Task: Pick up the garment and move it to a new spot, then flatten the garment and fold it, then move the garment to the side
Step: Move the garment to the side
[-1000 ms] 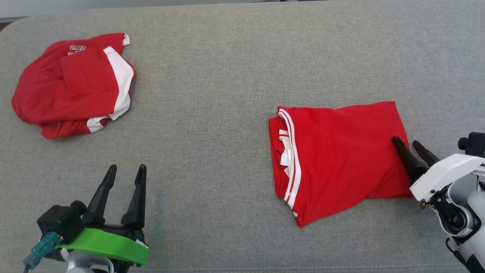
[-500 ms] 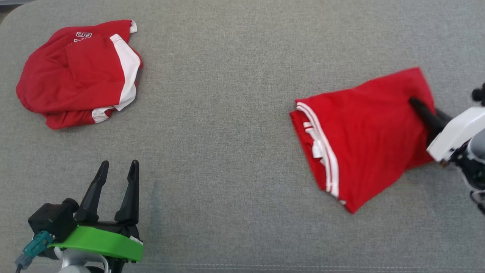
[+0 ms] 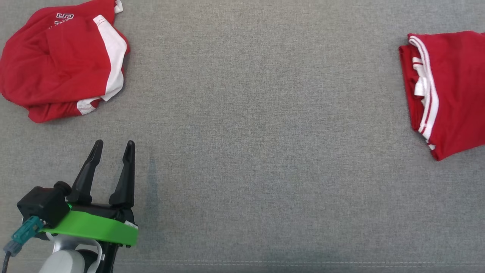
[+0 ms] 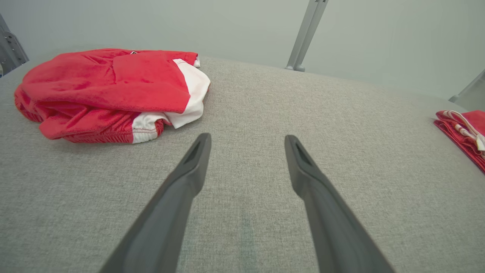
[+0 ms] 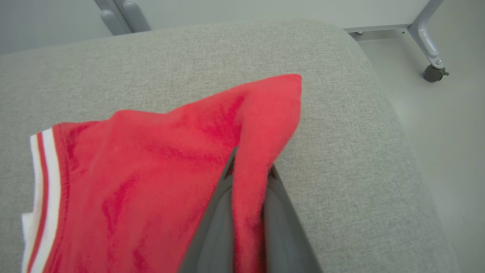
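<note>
The folded red garment [image 3: 451,91] with white stripes lies at the right edge of the head view, partly cut off by the frame. In the right wrist view my right gripper [image 5: 250,170] is shut on a raised fold at the edge of the garment [image 5: 151,178], red cloth pinched between its two fingers near the table's corner. The garment's striped end [image 4: 464,131] also peeks in at the right of the left wrist view. My left gripper [image 3: 112,148] stands open at the lower left, nothing between its fingers [image 4: 191,167].
A second crumpled red and white garment [image 3: 57,57] lies at the far left, ahead of my left gripper [image 4: 246,142]. The grey padded table [image 3: 246,132] ends in a rounded edge [image 5: 386,110] just right of the held garment, with floor and a caster leg [image 5: 432,49] beyond.
My right gripper shut on the folded garment's edge and dragged it to the right, toward the table's corner. The head camera shifted too. My left gripper stayed open.
</note>
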Tool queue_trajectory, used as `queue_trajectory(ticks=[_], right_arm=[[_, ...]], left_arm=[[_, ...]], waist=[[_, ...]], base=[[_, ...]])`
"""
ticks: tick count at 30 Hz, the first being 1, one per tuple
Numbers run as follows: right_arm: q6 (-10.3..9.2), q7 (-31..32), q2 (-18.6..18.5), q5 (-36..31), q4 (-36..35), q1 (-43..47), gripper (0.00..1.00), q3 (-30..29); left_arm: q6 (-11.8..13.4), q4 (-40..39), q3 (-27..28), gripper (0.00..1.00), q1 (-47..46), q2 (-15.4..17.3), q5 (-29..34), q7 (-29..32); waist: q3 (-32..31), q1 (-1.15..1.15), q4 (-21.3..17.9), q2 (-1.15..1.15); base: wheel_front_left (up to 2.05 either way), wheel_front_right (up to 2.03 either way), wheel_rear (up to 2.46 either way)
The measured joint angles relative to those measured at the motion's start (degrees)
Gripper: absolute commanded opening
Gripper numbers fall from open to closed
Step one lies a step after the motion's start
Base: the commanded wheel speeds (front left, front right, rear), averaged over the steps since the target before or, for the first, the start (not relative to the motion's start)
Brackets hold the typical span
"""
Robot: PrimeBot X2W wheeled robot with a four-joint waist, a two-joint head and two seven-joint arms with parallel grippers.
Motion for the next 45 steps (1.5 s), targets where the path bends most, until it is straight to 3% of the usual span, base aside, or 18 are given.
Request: queue_trajectory(ticks=[8, 17, 19, 20, 29, 45], right_arm=[[-0.89, 1.23, -4.49, -2.12, 4.23, -1.88, 0.0, -1.21], [-1.9, -0.75, -5.02, -3.79, 7.02, -2.89, 0.0, -1.51], [-1.96, -1.69, -4.97, -4.63, 7.79, -2.89, 0.51, -1.42], [-1.97, -2.21, -4.95, -5.17, 8.13, -2.89, 1.0, -1.38], [-2.88, -6.66, -2.19, -7.26, 11.24, -3.38, 1.0, -0.51], [-2.87, -27.61, 3.94, -11.24, 5.19, -0.7, 1.0, -0.48]], left_arm=[[0.08, -1.27, 1.23, 1.0, -0.79, 1.29, 0.4, 0.92], [0.51, -1.82, 1.44, 1.0, -0.87, 1.74, 0.4, 1.42], [0.51, -1.92, 1.34, 1.0, -0.88, 1.68, 0.4, 1.49], [0.51, -1.97, 1.35, 1.0, -0.88, 1.68, 0.4, 1.52], [0.78, -2.32, 1.99, 1.0, -0.88, 1.7, 0.38, 1.72], [0.91, 2.93, 3.55, 1.0, -1.72, 0.43, -0.21, -0.37]], waist=[[2.06, 0.0, 0.15, 0.0], [3.28, 0.0, -0.64, 0.0], [3.37, 0.0, -0.77, 0.0], [3.4, 0.0, -0.83, 0.0], [2.96, 0.0, -2.79, 0.0], [-4.32, 0.0, -6.82, 0.0]], base=[[0.0, 0.0, 0.0], [0.0, 0.0, 0.0], [0.0, 0.0, 0.0], [0.0, 0.0, 0.0], [0.0, 0.0, 0.0], [0.0, 0.0, 0.0]])
